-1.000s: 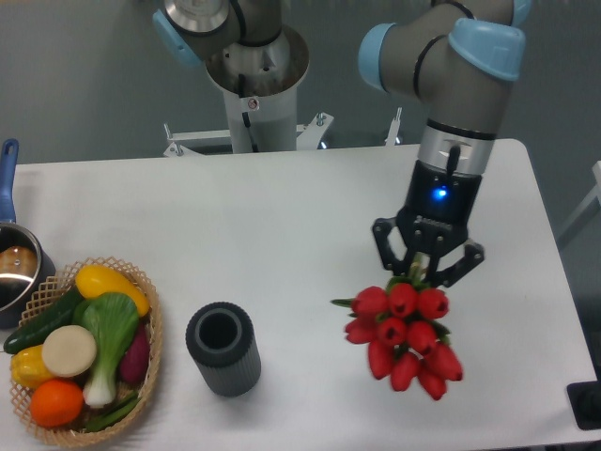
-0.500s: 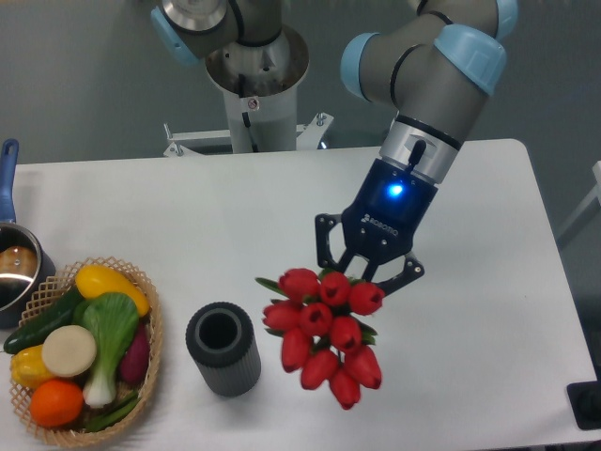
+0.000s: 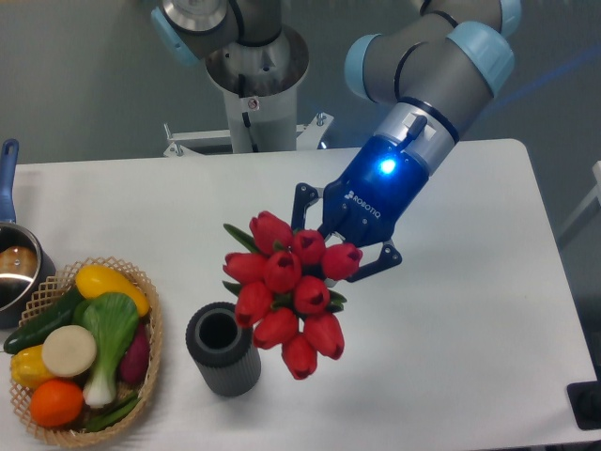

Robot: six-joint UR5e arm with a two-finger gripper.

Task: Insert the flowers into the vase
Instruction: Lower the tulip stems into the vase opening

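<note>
The flowers (image 3: 286,291) are a tight bunch of glossy red tulip buds, smooth and rounded, with a few pointed green leaves poking out at the edges. They hang in the air over the white counter (image 3: 488,310), tilted so the buds face down and towards the camera, and the lowest buds sit just to the right of the vase (image 3: 223,349), overlapping its rim from this angle. Whether they touch it I cannot tell.

The vase is a short, dark grey cylinder with fine vertical ribs down its side and a thick, rounded lip around a dark opening. It stands upright on the counter.

The gripper (image 3: 324,249) is black, with linked metal fingers that spread around the top of the bunch; it is closed on the stems behind the buds, though the stems themselves are mostly hidden. A blue light glows on the wrist above it.

At the left edge sits a woven wicker basket (image 3: 150,324) holding plastic-looking vegetables and fruit, and beside it a pot (image 3: 14,272) with a blue handle.
</note>
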